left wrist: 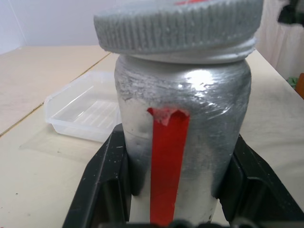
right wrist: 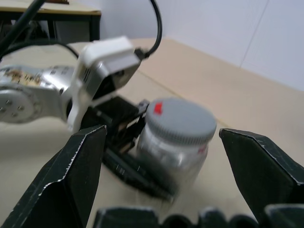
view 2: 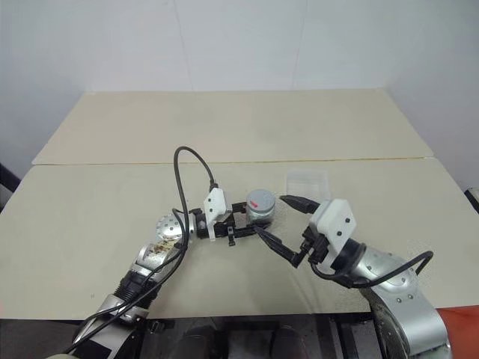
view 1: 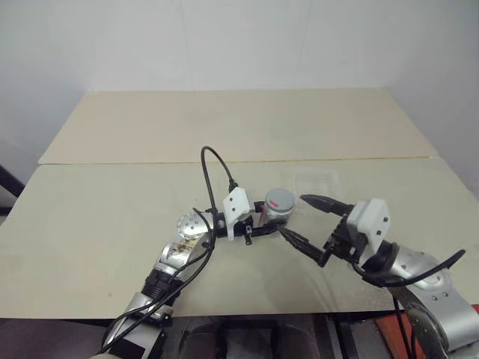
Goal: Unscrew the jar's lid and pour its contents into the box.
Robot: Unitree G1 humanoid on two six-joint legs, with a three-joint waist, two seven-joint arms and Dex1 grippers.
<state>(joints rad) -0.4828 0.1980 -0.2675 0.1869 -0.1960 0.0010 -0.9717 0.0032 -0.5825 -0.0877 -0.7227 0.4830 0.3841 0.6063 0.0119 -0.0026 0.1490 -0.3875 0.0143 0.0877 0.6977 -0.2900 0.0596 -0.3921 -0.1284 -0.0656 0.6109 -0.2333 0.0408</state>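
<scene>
One jar [view 1: 275, 215], one lid [view 1: 280, 200], one box [view 2: 307, 180], two tables [view 1: 224, 127] and two end effectors.

two pale beige tables [view 1: 112, 224] pushed together, a seam running across between the near one and the far one. on the near table sits the box [view 2: 307, 182], a clear shallow tray, just this side of the seam.
</scene>
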